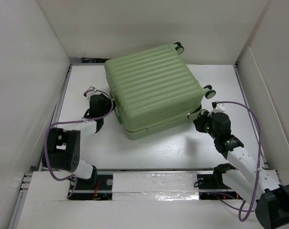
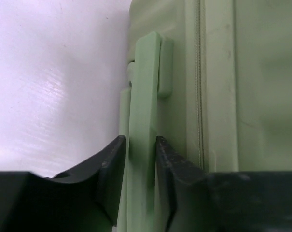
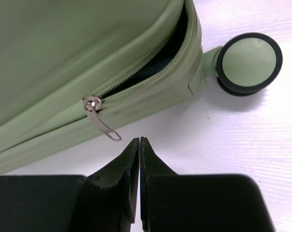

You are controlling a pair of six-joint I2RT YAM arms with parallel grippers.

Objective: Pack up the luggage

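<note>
1. The luggage point(image 1: 154, 90) is a pale green hard-shell case with ribs running across its lid. It lies flat on the white table point(image 1: 182, 148), turned at an angle, in the middle toward the far side.
2. Two black caster wheels show at its far-right end, one at the far corner point(image 1: 178, 47) and one at the right corner point(image 1: 210, 90).
3. In the right wrist view the zip is part way along. A dark slit point(image 3: 170, 48) gapes toward the wheel point(image 3: 249, 63), and the silver zipper pull point(image 3: 101, 123) hangs down at the closed end of it.
4. What lies inside cannot be made out through the slit. The shell's underside is hidden, and the left wrist view shows a wide stretch of the side wall.
5. The left gripper point(image 2: 142, 145) reaches to the case's left side. Its black fingers point(image 2: 112, 169) press on both faces of the green side handle point(image 2: 145, 106), clamping it.
6. The right gripper point(image 3: 138, 142) sits low at the near-right corner, just beside the zipper pull but apart from it. Its fingertips are closed together with nothing between them.
7. The left arm point(image 1: 63, 148) bends in from its base, and the right arm point(image 1: 240, 157) stretches diagonally inward.
</note>
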